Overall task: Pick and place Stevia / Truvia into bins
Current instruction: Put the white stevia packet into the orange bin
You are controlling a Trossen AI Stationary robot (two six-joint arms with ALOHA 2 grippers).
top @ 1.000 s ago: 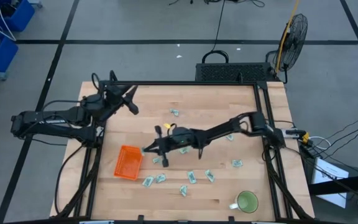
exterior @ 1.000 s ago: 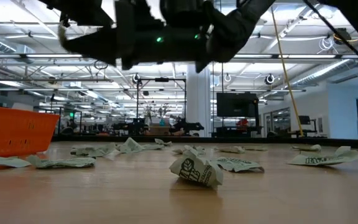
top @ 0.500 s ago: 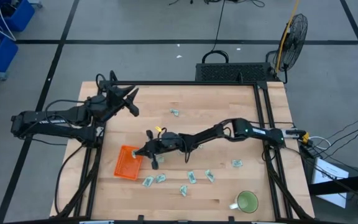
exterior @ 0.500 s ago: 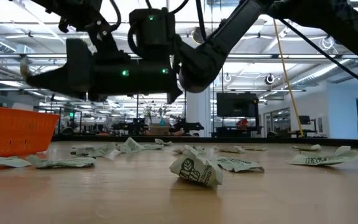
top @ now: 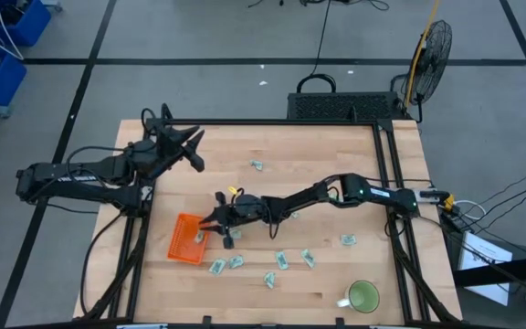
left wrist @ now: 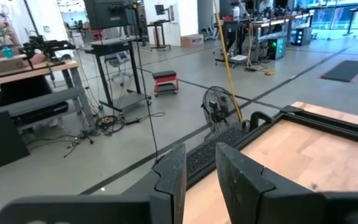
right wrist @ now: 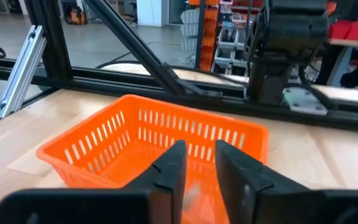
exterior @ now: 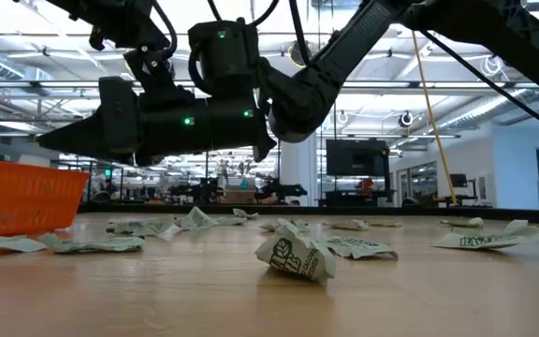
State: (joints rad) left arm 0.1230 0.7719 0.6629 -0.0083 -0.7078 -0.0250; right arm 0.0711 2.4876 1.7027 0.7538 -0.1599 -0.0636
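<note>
The orange tray (top: 186, 239) sits flat on the table near its left side, and its slatted walls fill the right wrist view (right wrist: 166, 134). My right gripper (top: 210, 225) hovers over the tray's right end, fingers almost together (right wrist: 201, 146), with a pale packet (right wrist: 191, 195) blurred in the gap. Pale green and white packets lie loose on the wood right of the tray (top: 282, 260), crumpled in the low view (exterior: 293, 257). My left gripper (top: 193, 149) waits part open near the far left corner (left wrist: 201, 149). My right gripper is letting a pale packet (right wrist: 191, 195) drop from between its two fingers, coming level from the table's right and raised above the tray. The packet shows only as a blur low in the gap. Which part of it was gripped cannot be told.
A green mug (top: 363, 296) stands near the table's near right corner. A black frame rail runs along the far edge (top: 281, 123). Bare wood lies between the tray and the far left corner.
My right gripper has travelled toward the table's left edge, from over the loose packets to above the tray's right end. Over the last half second it has dipped lower. The left arm has kept still.
</note>
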